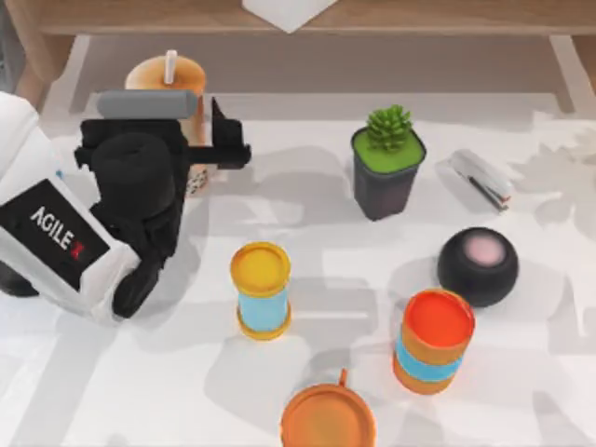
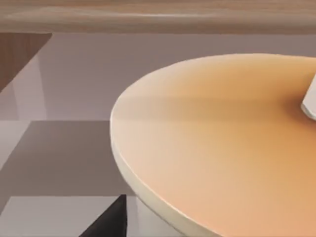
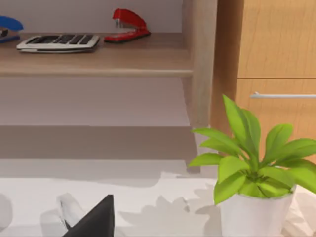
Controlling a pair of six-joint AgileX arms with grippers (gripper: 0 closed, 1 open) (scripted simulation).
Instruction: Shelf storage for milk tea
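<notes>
The milk tea (image 1: 168,79) is a tall tan-orange cup with a white straw, standing at the back left of the table just in front of the shelf (image 1: 447,17). Its speckled base shows under my left arm. My left gripper (image 1: 200,149) is around the cup's middle and still open, with a black finger (image 1: 228,149) just off the cup's right side. The left wrist view looks down on the cup's lid (image 2: 222,148) from close up, with the shelf board (image 2: 148,15) beyond. A dark fingertip (image 3: 96,219) of my right gripper shows in the right wrist view.
A yellow-lidded canister (image 1: 262,289) stands at centre and an orange-lidded canister (image 1: 434,340) at front right. An orange round lid (image 1: 328,419) is at the front edge. A black-potted plant (image 1: 387,163), a black ball (image 1: 478,265) and a grey stapler (image 1: 482,177) stand to the right.
</notes>
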